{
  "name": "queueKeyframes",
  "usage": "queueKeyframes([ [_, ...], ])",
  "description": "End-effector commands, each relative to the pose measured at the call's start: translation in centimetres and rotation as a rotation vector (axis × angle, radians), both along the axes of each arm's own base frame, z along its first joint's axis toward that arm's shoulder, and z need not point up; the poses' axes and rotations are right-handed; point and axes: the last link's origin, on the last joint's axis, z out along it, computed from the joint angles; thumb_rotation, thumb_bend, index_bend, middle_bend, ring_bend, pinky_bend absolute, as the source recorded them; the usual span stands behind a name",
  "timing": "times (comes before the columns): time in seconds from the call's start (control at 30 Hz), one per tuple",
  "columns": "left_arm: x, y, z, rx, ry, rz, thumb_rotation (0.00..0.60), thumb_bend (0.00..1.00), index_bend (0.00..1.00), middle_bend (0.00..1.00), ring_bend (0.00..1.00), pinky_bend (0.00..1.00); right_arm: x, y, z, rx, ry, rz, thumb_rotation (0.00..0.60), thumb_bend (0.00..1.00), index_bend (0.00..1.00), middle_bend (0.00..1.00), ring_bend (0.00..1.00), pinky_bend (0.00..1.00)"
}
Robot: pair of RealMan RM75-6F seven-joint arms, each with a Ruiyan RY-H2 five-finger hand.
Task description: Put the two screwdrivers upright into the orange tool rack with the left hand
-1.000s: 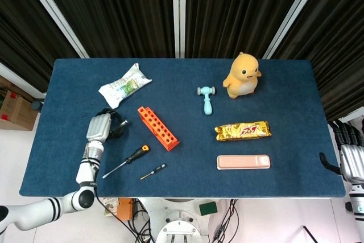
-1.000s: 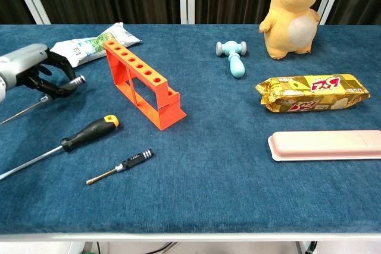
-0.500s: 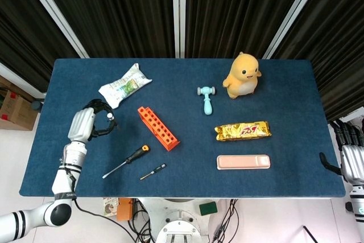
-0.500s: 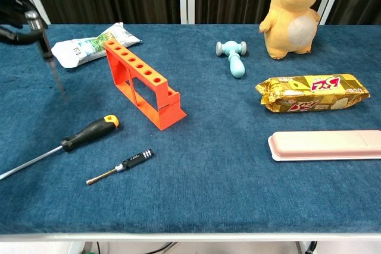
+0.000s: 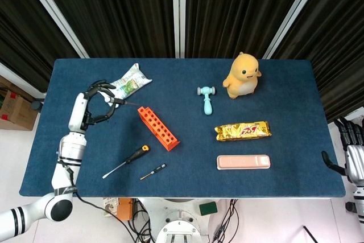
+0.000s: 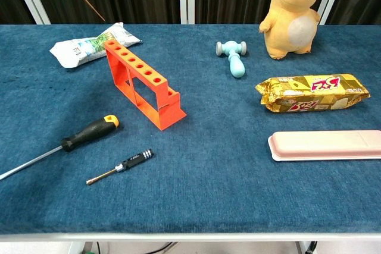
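Orange tool rack (image 6: pixel 141 83) empty; thin screwdriver (image 5: pixel 126 103) in left hand's (image 5: pixel 96 103) grasp.

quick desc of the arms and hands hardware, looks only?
Left arm: slim silver-white segments with black bands at the joints, a black round elbow joint and a thin black cable running along it. Left hand: silver-grey back, black fingers. Right hand, at the frame edge: same silver-grey back with black fingers; its arm is mostly out of view.
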Motion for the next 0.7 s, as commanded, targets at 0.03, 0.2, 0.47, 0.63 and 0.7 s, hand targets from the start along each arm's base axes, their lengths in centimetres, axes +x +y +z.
queueKeyframes([
  [0.03, 0.7, 0.3, 0.6, 0.005, 0.007, -0.007, 0.599, 0.41, 0.66, 0.33, 0.15, 0.2, 0.0, -0.1, 0.0, -0.001, -0.002, -0.002, 0.6, 0.35, 0.0, 0.0, 0.0, 0.0],
  [0.2, 1.6, 0.6, 0.1, -0.062, 0.01, -0.02, 0.567, 0.44, 0.66, 0.33, 0.15, 0.19, -0.1, -0.1, 0.0, 0.003, 0.003, -0.008, 0.6, 0.35, 0.0, 0.0, 0.0, 0.0],
  [0.47, 2.1, 1.3, -1.1, -0.097, 0.069, -0.037, 0.571, 0.45, 0.66, 0.33, 0.15, 0.19, 0.1, 0.1, 0.3, -0.006, -0.002, 0.009, 0.6, 0.36, 0.0, 0.0, 0.0, 0.0],
  [0.63, 2.1, 1.5, -1.5, -0.111, 0.088, -0.035, 0.571, 0.45, 0.66, 0.33, 0.15, 0.19, 0.0, 0.2, 0.5, -0.015, -0.007, 0.011, 0.6, 0.36, 0.0, 0.0, 0.0, 0.0],
  [0.7, 2.1, 1.6, -1.8, -0.116, 0.094, -0.032, 0.567, 0.45, 0.66, 0.33, 0.15, 0.19, 0.0, 0.1, 0.5, -0.014, -0.006, 0.009, 0.6, 0.36, 0.0, 0.0, 0.0, 0.0],
])
